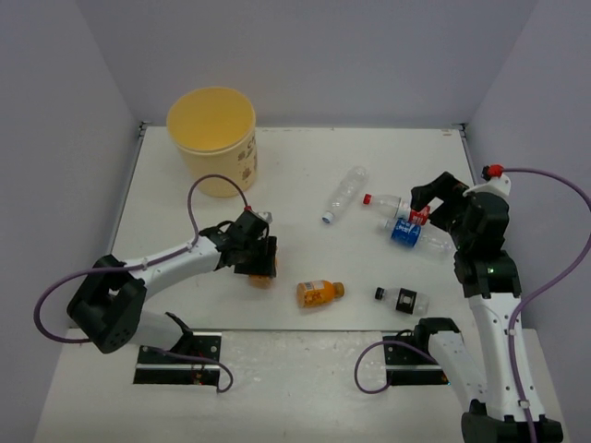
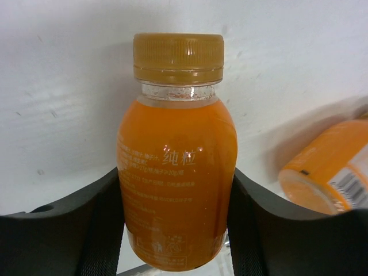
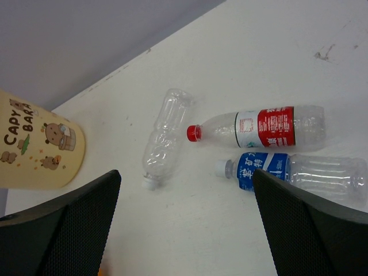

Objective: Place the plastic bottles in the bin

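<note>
Left pincer (image 1: pixel 258 256) clamps an orange bottle (image 2: pixel 177 172) low on its body (possibly resting on the counter (image 1: pixel 369 166)); swung toward the bin (image 1: pixel 222 171), it could tip out. Right pincer (image 3: pixel 184 230) hangs spread.

White table (image 1: pixel 305 166), plain lavender walls (image 1: pixel 305 55) on three sides

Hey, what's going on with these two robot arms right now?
They are putting plastic bottles into the bin. The left gripper has its fingers closed on an orange bottle, short of the bin. The right gripper hangs open above the red-label bottle and blue-label bottle. No bottle shows inside the bin.
</note>
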You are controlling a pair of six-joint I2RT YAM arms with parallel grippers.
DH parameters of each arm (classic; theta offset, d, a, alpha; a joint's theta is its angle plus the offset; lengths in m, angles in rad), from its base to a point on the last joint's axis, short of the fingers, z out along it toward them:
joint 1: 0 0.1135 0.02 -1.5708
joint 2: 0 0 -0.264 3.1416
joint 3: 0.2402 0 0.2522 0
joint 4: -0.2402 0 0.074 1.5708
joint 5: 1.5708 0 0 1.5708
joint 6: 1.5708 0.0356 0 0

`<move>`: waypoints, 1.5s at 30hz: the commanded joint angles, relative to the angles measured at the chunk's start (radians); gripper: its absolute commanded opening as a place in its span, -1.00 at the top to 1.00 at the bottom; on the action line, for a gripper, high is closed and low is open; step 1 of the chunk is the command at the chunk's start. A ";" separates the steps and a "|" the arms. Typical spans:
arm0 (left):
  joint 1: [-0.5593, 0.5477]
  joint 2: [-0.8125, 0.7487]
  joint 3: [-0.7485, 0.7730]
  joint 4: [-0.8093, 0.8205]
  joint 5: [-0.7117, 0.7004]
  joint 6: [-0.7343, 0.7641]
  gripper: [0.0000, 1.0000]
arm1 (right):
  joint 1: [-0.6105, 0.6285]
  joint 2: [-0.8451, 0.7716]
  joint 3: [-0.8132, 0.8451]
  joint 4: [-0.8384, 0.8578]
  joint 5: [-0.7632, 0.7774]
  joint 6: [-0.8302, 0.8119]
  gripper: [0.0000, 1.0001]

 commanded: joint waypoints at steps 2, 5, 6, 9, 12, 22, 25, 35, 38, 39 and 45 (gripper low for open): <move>-0.005 -0.101 0.209 -0.023 -0.217 0.048 0.82 | -0.001 -0.003 -0.032 0.050 -0.007 -0.003 -0.97; -0.005 -0.130 0.351 -0.013 -0.306 0.093 0.86 | -0.001 0.002 -0.039 0.063 -0.023 -0.003 -0.97; -0.006 -0.137 0.416 0.016 -0.321 0.107 0.86 | -0.001 0.003 -0.039 0.064 -0.027 -0.003 -0.98; -0.004 -0.138 0.520 0.053 -0.396 0.161 0.86 | -0.001 0.011 -0.041 0.072 -0.029 0.004 -0.98; 0.036 -0.098 0.643 0.149 -0.595 0.249 0.71 | -0.001 0.028 -0.037 0.072 -0.027 0.010 -0.98; 0.400 0.190 0.959 0.272 -0.474 0.306 0.69 | -0.002 0.100 -0.025 0.085 -0.096 0.019 -0.97; 0.454 0.275 1.054 0.222 -0.476 0.302 0.44 | -0.001 0.103 -0.025 0.090 -0.084 0.021 -0.97; 0.507 0.346 1.121 0.192 -0.496 0.299 -1.00 | 0.022 0.135 -0.025 0.134 -0.109 0.001 -0.97; 0.508 0.316 1.119 0.212 -0.478 0.305 -1.00 | 0.037 0.160 -0.018 0.135 -0.102 0.002 -0.97; 0.509 0.308 1.120 0.218 -0.463 0.308 -1.00 | 0.044 0.170 -0.012 0.135 -0.099 0.000 -0.97; 0.507 0.272 1.124 0.173 -0.464 0.288 -1.00 | 0.098 0.230 0.025 0.141 -0.079 0.013 -0.97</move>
